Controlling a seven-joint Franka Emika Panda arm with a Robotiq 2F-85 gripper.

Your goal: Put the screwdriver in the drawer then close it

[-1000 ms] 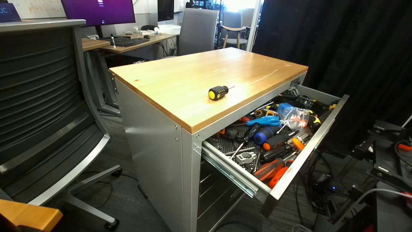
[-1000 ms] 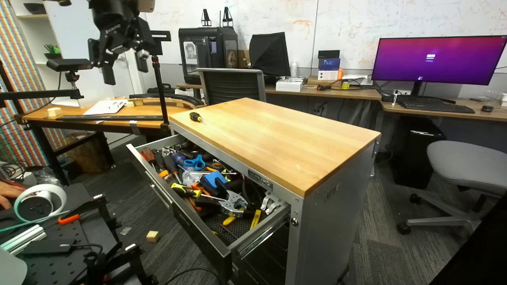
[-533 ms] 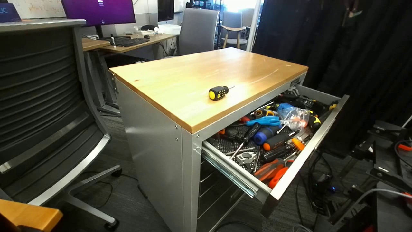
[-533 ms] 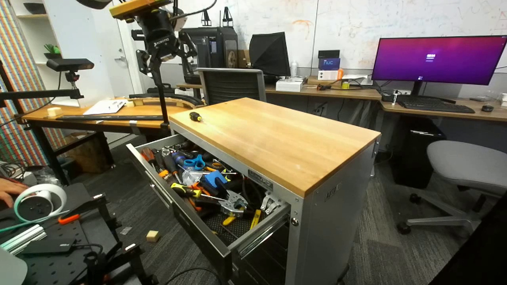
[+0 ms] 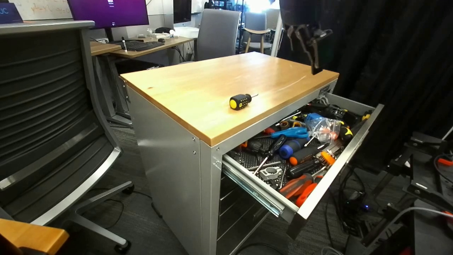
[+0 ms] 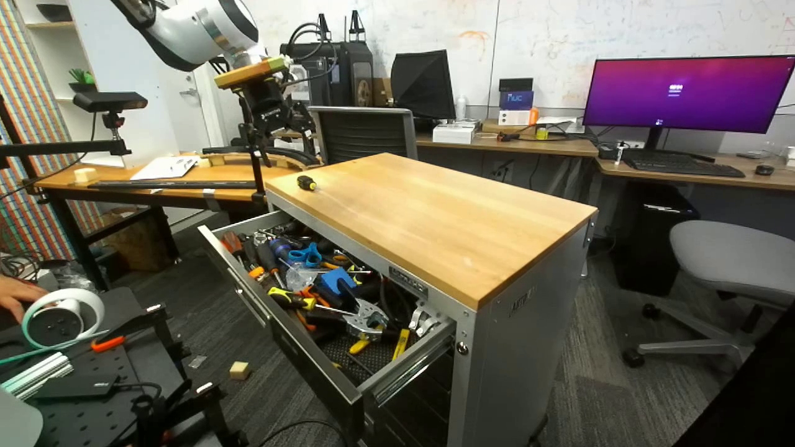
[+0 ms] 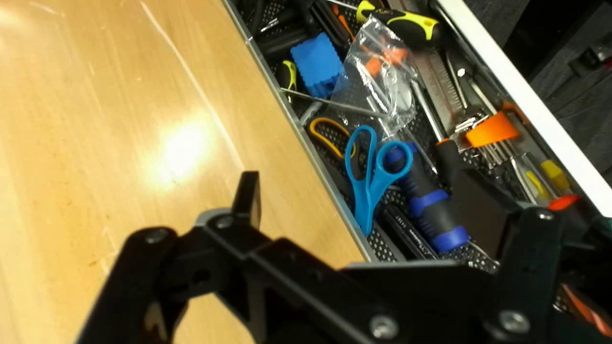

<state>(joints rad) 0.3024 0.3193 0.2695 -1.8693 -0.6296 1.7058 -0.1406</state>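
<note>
Lower than before in an exterior view, the claw hangs empty and spread wide, upper left; left of centre, the stubby screwdriver lies on the table. Grasping, stowing, closing the pulled-out drawer: all remain.

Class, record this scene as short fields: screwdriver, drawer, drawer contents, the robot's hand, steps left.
Screwdriver: yellow-and-black, lying on the wooden top
Drawer: pulled open
Drawer contents: jumbled tools, including blue scissors, and a clear plastic bag
Hand: open, holding nothing, away from the screwdriver
Steps left: screwdriver into drawer, then drawer closed
</note>
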